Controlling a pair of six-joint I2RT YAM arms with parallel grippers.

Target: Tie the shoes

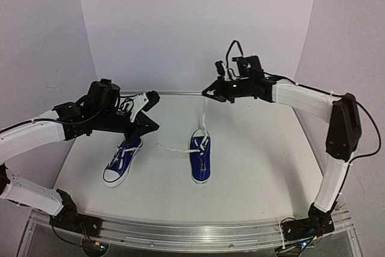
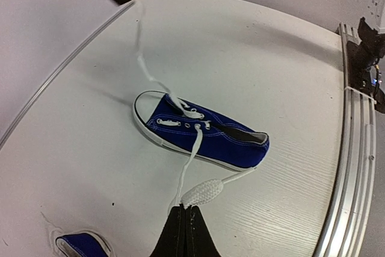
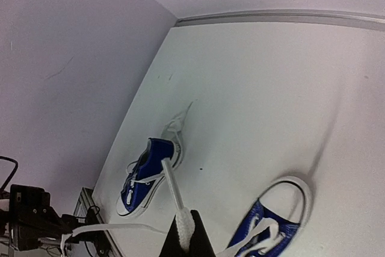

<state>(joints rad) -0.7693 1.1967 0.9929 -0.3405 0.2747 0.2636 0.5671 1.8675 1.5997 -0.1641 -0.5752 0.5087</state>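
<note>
Two small blue sneakers with white laces lie on the white table. The right shoe (image 1: pixel 201 157) sits mid-table, and its two lace ends are pulled apart. My left gripper (image 1: pixel 154 128) is shut on one lace end (image 2: pixel 203 192), stretched out low to the shoe's left. My right gripper (image 1: pixel 206 92) is shut on the other lace end (image 3: pixel 185 226), lifted up and back above the shoe. In the left wrist view this shoe (image 2: pixel 204 132) sits on its sole ahead of my shut fingers (image 2: pixel 191 227). The left shoe (image 1: pixel 123 163) lies under my left arm, laces loose.
A metal rail (image 1: pixel 198 236) runs along the table's near edge, with both arm bases on it. White walls close in at the back and sides. The right wrist view shows the left shoe (image 3: pixel 146 176) and the left arm (image 3: pixel 30 221) at the lower left.
</note>
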